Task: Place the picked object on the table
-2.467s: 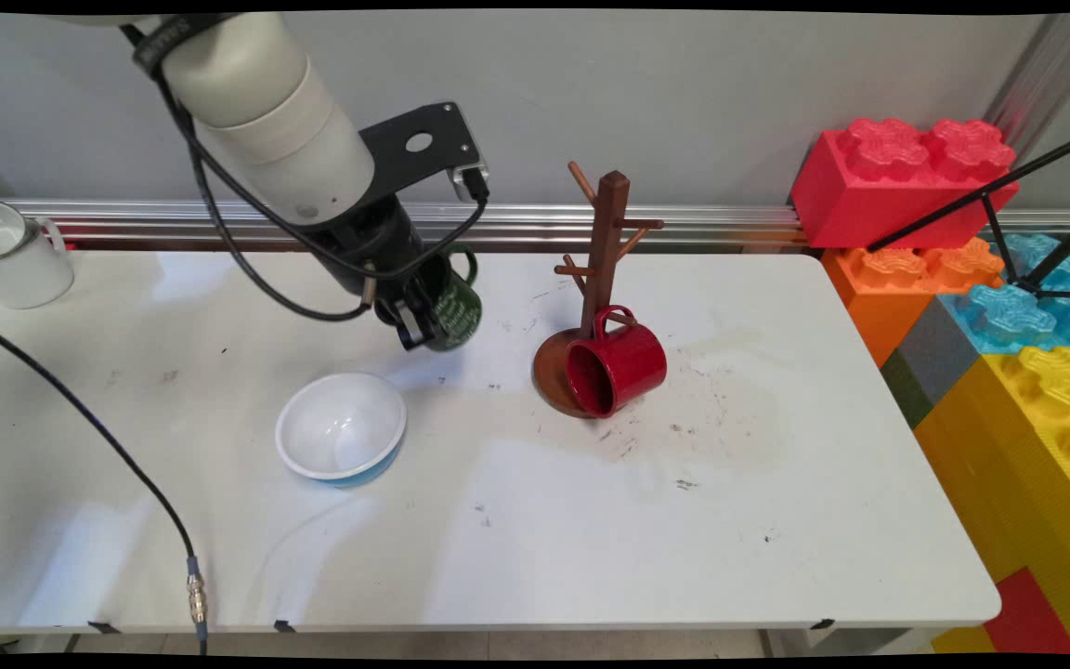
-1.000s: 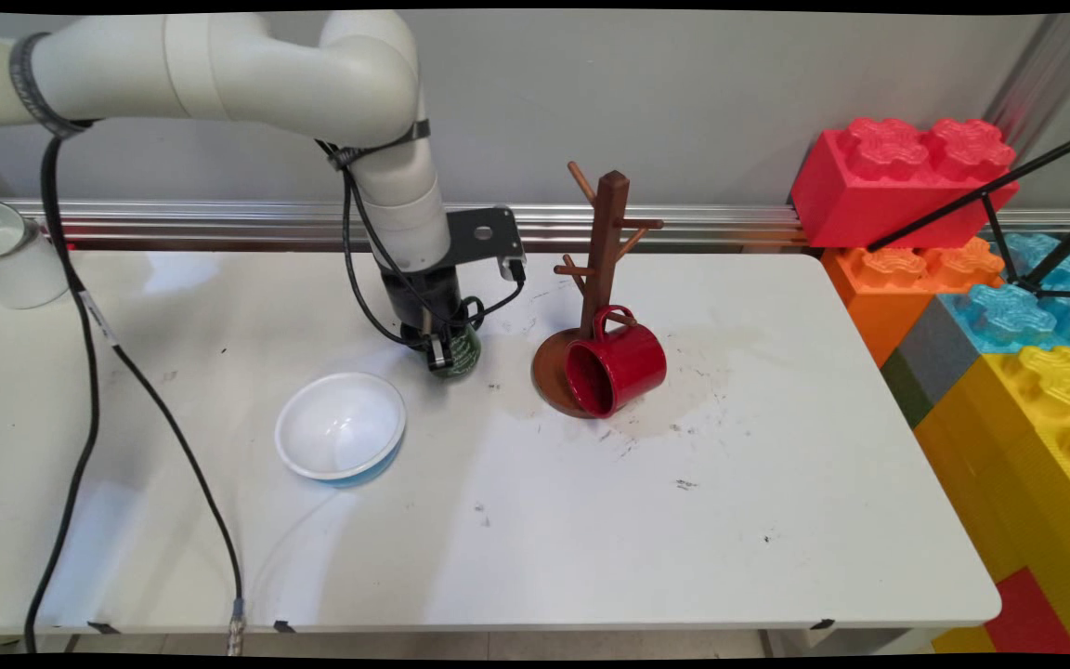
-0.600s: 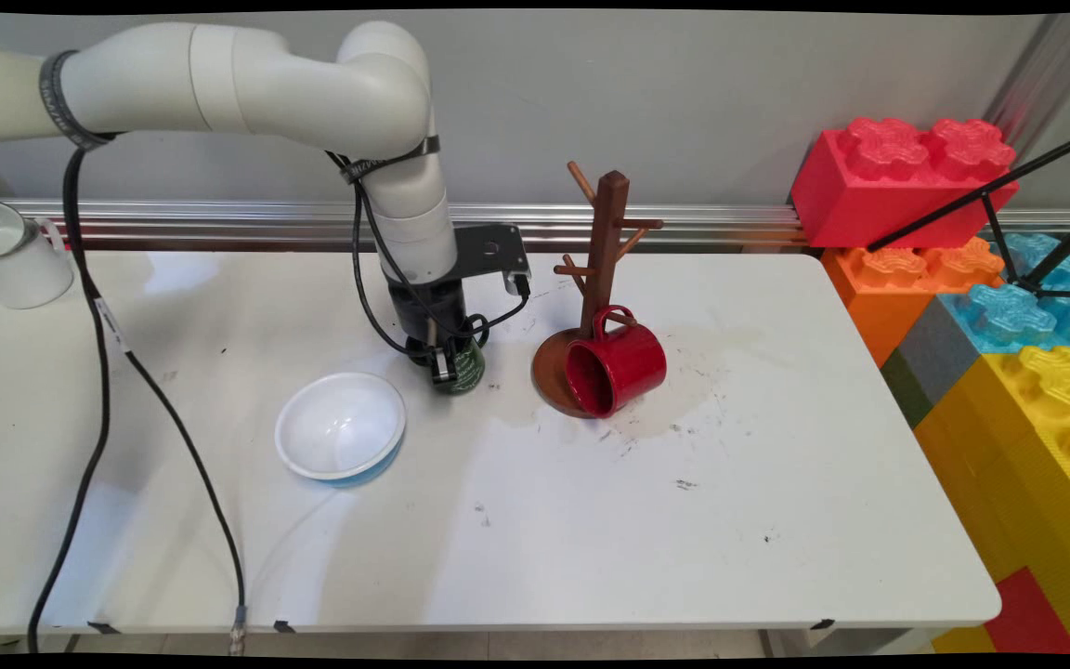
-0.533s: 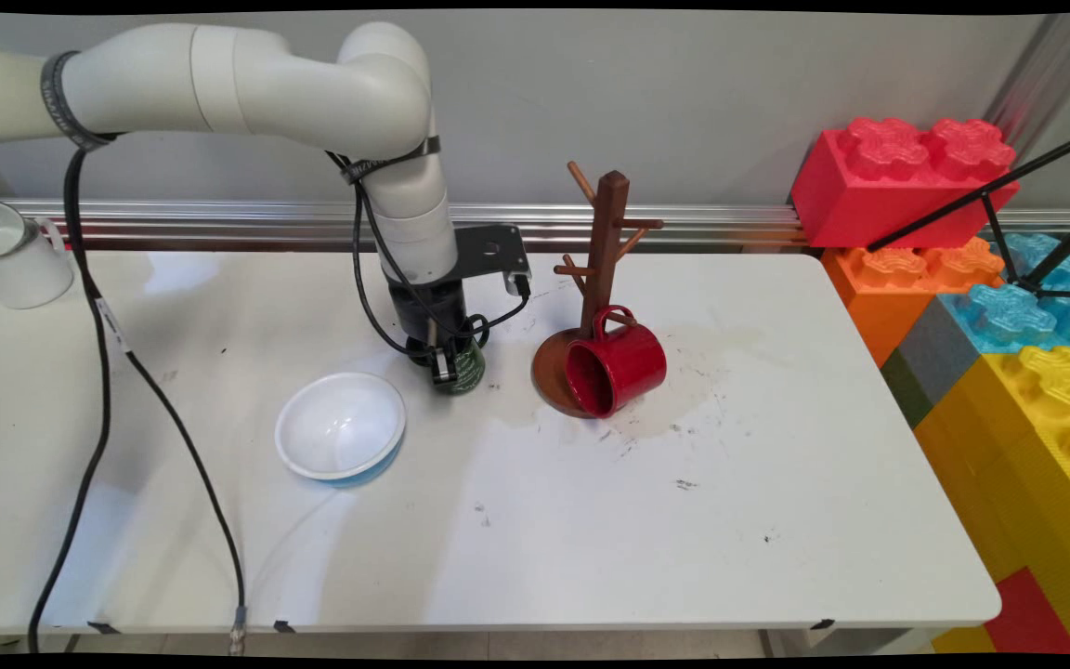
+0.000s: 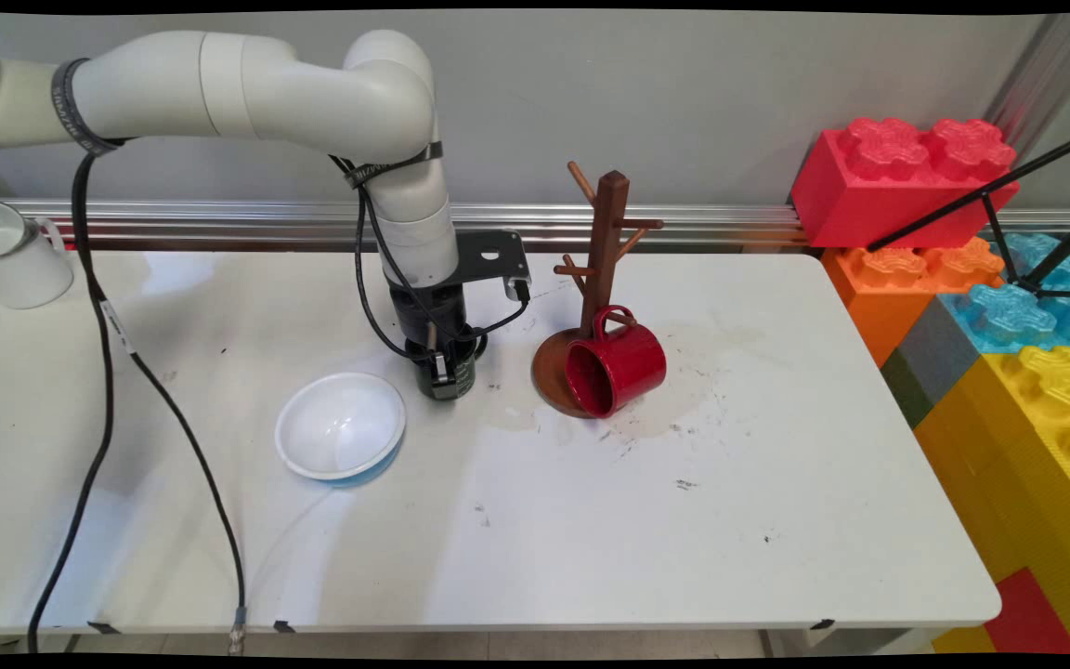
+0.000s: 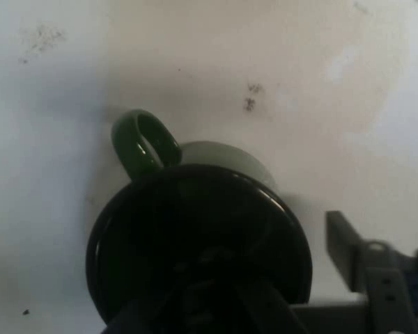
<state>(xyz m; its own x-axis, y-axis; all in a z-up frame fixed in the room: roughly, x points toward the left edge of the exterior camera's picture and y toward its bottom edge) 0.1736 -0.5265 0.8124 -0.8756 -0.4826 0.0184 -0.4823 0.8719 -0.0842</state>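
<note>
Hand view: end effector (image 6: 265, 306) straddles round, glossy green mug (image 6: 195, 236) rim.

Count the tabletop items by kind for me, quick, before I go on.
Mugs: 3 (dark green ceramic mug under the gripper, red mug hanging on the mug tree, white mug)
Bowls: 1 (white bowl with blue underside)
Mug trees: 1 (brown wooden mug tree)
Total: 5
</note>
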